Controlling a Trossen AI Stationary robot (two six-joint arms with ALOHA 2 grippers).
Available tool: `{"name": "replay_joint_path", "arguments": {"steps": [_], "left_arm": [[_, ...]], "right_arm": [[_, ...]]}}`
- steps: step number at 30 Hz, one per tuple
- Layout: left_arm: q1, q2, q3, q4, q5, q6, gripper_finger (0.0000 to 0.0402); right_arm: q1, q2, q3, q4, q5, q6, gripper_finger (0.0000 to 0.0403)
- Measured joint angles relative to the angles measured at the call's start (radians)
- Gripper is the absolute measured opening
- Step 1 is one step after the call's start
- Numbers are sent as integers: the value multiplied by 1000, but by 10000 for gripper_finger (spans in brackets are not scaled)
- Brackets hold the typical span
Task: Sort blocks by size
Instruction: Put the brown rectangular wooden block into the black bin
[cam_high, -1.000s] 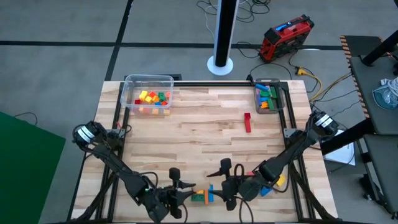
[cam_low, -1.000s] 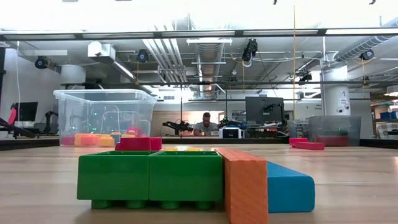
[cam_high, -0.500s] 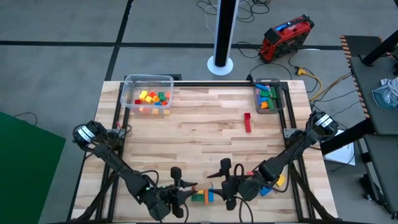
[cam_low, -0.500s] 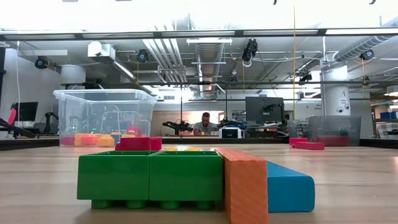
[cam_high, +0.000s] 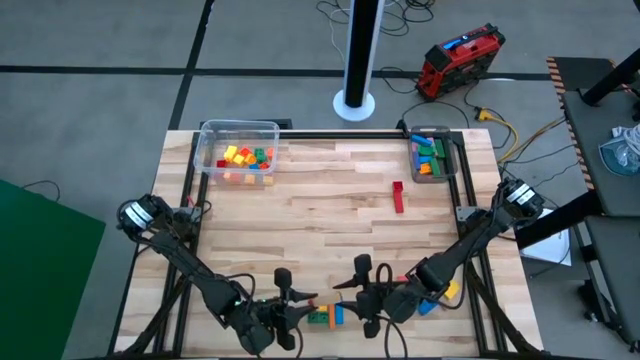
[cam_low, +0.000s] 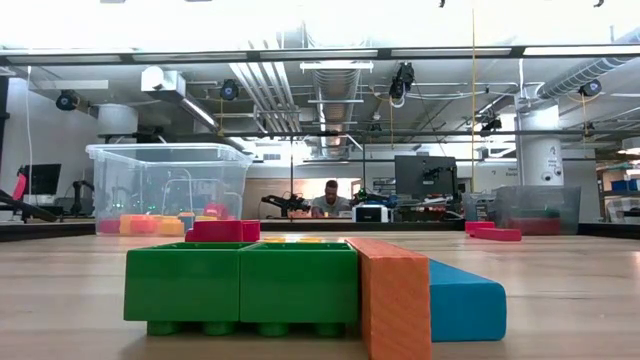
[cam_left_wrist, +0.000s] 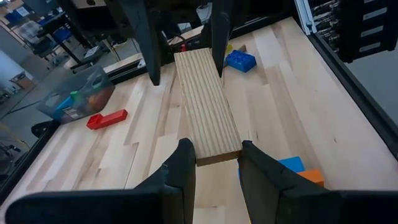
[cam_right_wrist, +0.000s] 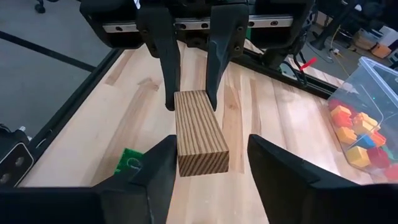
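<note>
Down at the desk's (cam_high: 330, 215) near edge, both end effectors, left (cam_high: 287, 297) and right (cam_high: 356, 287), sit flanking green block, the left closed on a striped wooden block, the right spread open, empty, probably lining up a pick.

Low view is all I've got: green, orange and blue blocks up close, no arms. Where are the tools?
Observer: Both are at the near edge. The left tool and right tool face each other, either side of those blocks.
Operator: Holding a block?
Observer: Yes. The left tool holds a striped wooden piece between them, and the right tool's fingers stand open beside it.
Operator: Any other loose blocks?
Observer: A red bar lies alone mid-table, toward the right side.
</note>
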Motion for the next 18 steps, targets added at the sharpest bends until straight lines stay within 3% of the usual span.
{"name": "replay_joint_path", "arguments": {"steps": [11, 18], "left_arm": [[0, 0, 0, 1, -28, 3, 87], [-1, 0, 0, -35, -102, -52, 129]], "right_arm": [[0, 0, 0, -1, -4, -12, 97], [-1, -2, 0, -13, 10, -14, 98]]}}
